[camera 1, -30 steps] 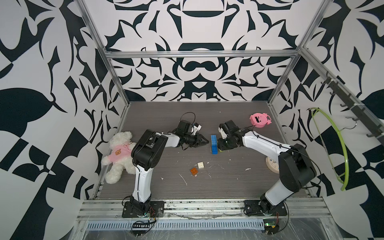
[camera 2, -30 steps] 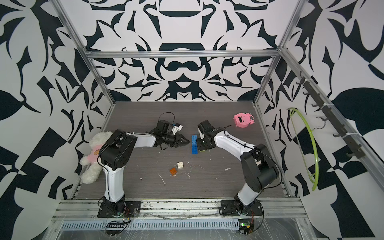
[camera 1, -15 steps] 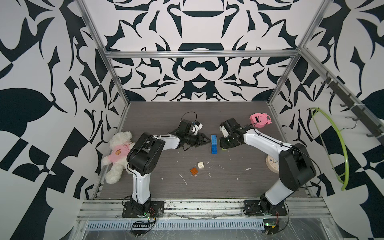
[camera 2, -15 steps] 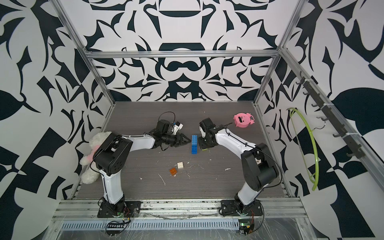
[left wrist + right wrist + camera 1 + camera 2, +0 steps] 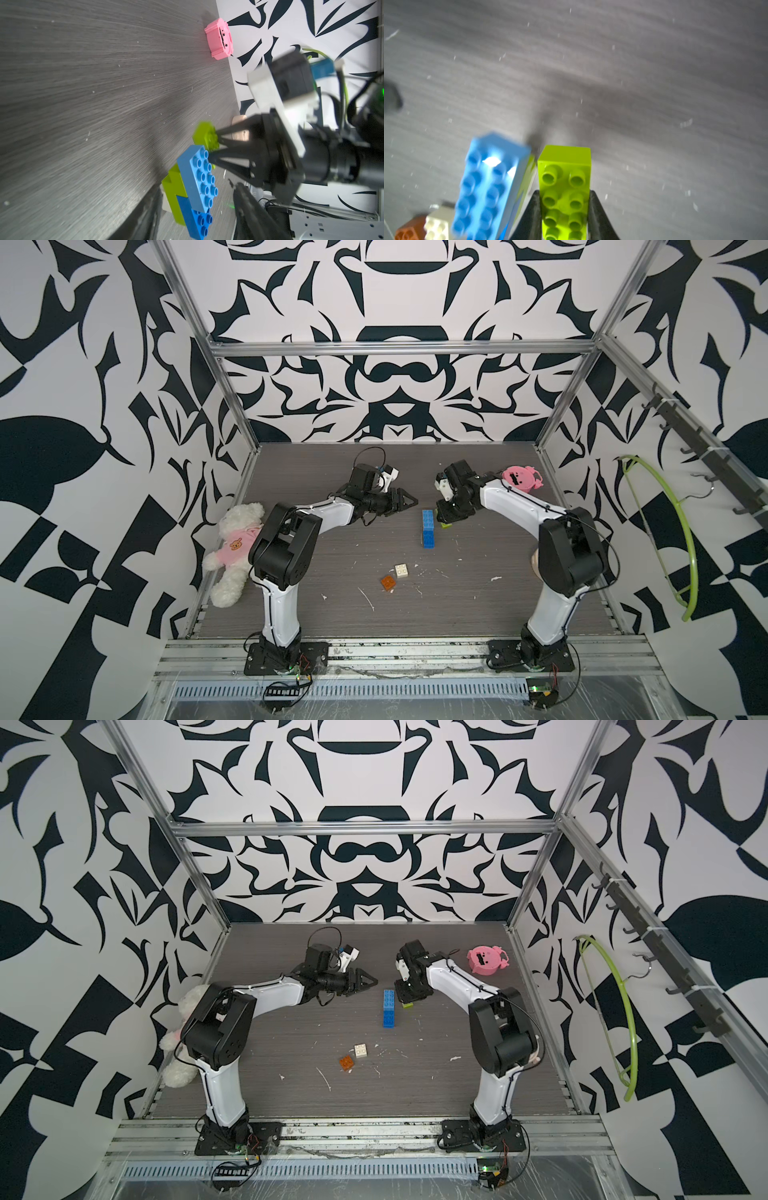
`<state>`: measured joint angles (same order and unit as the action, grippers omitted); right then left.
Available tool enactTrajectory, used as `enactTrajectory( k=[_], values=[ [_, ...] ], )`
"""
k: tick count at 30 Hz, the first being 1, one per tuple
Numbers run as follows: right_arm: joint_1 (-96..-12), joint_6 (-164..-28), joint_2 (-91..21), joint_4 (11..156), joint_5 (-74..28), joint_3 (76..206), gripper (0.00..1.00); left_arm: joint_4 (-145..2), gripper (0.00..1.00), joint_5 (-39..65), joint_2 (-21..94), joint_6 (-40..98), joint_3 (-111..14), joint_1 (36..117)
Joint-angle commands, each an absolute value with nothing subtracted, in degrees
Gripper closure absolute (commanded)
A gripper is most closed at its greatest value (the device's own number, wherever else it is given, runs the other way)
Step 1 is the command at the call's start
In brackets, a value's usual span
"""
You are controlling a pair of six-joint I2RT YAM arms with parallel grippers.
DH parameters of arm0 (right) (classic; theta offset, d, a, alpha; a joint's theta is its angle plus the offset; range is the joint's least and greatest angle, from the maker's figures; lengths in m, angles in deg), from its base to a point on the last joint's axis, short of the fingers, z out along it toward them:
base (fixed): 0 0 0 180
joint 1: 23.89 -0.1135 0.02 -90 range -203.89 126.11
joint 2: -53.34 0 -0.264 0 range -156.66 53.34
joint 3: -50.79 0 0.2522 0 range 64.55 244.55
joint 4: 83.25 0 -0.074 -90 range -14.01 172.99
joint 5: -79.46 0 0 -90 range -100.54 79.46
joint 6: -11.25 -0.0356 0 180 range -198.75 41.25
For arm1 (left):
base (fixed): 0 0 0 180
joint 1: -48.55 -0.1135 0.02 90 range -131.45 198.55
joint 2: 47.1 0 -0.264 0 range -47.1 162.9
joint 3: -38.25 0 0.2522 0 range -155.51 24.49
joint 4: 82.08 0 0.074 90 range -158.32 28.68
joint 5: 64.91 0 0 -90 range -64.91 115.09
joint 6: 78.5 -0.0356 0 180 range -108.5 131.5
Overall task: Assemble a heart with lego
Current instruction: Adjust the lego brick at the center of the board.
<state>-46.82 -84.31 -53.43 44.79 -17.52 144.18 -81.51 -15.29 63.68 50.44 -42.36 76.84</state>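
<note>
Near the middle of the table (image 5: 332,489), a lime green brick (image 5: 564,164) is pinched by the right gripper (image 5: 564,193), just beside the joined blue bricks (image 5: 428,529). The left gripper (image 5: 413,502) is parted and empty. Green bricks under the blue (image 5: 174,187) are shown clearly only by the left wrist view.

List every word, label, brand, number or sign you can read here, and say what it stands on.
No readable text in any view.
Studs of the green brick: any embossing is too blurred to read.
Shirt of the teddy bear: a bear-face picture, no letters.
Pink round toy: face marks only, no lettering.
</note>
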Motion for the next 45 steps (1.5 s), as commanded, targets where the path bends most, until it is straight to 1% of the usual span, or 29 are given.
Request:
enactTrajectory(
  k=[1,5,11,19,24,29,35,39,42,45],
  values=[
    [-46.91,-79.69,-53.66,42.77,-20.56,148.24,1.0,-78.5,0.42,-13.64,60.46,48.59,-39.7,76.63],
    [-47.0,-78.09,-54.68,41.42,-21.33,149.77,1.0,-79.43,0.42,-12.46,59.34,48.66,-36.88,76.15],
    [-47.96,-76.37,-55.47,40.49,-21.81,150.82,1.0,-81.65,0.42,-13.17,60.11,50.06,-35.83,76.06],
    [-49.28,-74.47,-58.1,39.09,-22.44,153.94,1.0,-84.01,0.33,-14.36,59.69,51.26,-34.59,76.15],
    [-49.46,-72.99,-59.17,38.62,-24.8,155.62,1.0,-85.36,0.32,-16.22,60.29,52.0,-33.96,76.37],
    [-48.88,-74.11,-57.89,39.05,-21.42,155.82,1.0,-88.18,0.31,-17.84,62.56,53.26,-34.53,76.39],
    [-48.28,-75.78,-54.62,38.81,-18.1,154.72,1.0,-91.99,0.33,-18.46,65.53,55.17,-37.47,76.41],
    [-48.22,-77.41,-51.06,37.51,-14.52,153.39,1.0,-94.11,0.36,-19.29,68.47,56.25,-38.59,76.5],
    [-48.23,-77.83,-47.31,36.96,-14.64,150.58,1.0,-97.95,0.39,-19.87,69.51,58.67,-38.2,76.46],
    [-48.65,-77.63,-43.4,36.03,-17.11,146.42,1.0,-99.61,0.42,-20.36,70.12,59.72,-38.61,76.74]
  ],
)
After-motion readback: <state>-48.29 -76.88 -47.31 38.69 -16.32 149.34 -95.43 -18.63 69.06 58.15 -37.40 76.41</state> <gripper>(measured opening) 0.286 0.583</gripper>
